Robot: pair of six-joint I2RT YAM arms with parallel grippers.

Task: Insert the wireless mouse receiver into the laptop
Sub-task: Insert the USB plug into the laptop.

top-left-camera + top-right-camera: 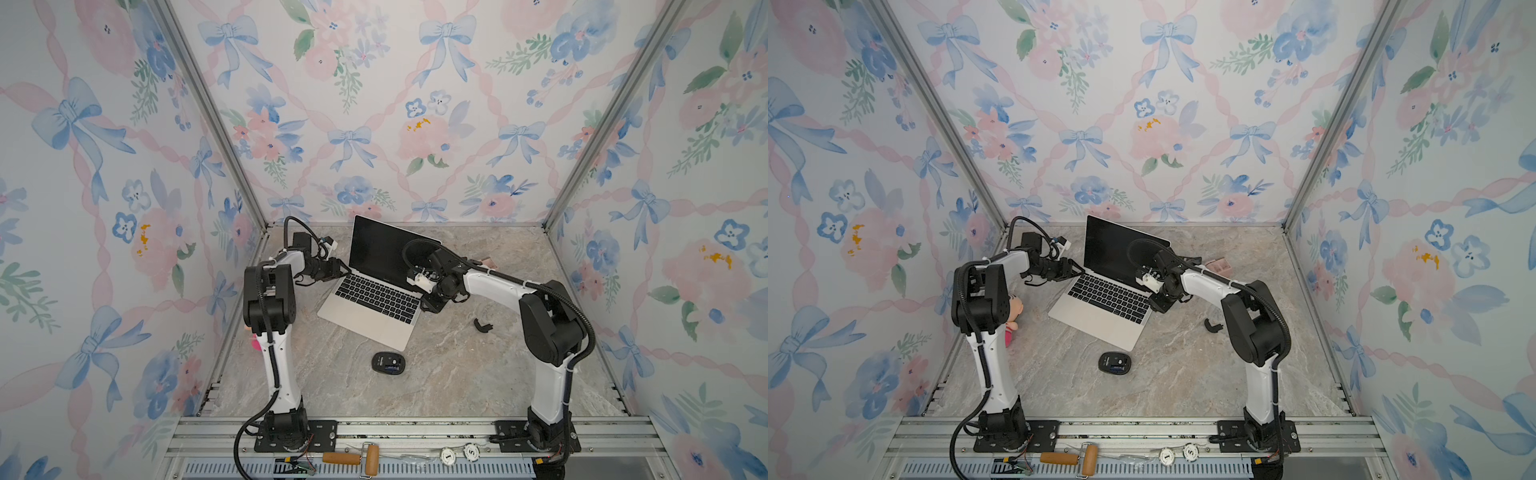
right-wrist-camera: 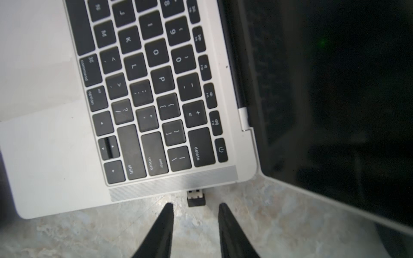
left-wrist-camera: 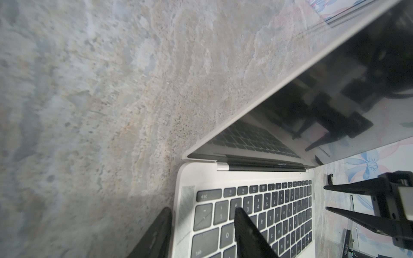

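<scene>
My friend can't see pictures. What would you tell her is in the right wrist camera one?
A tiny dark wireless mouse receiver sticks out of the side edge of an open silver laptop, beside its delete key. The right gripper's two black fingers point at it, spread apart, not touching it, over a marbled table.

In both top views the black right gripper (image 1: pixel 430 306) blocks the right edge of the slim silver-gold laptop (image 1: pixel 368 326), the tiny dark USB receiver (image 2: pixel 196 197) lost behind it, and in the right wrist view its plug tip vanishes under that edge, depth unreadable.
</scene>
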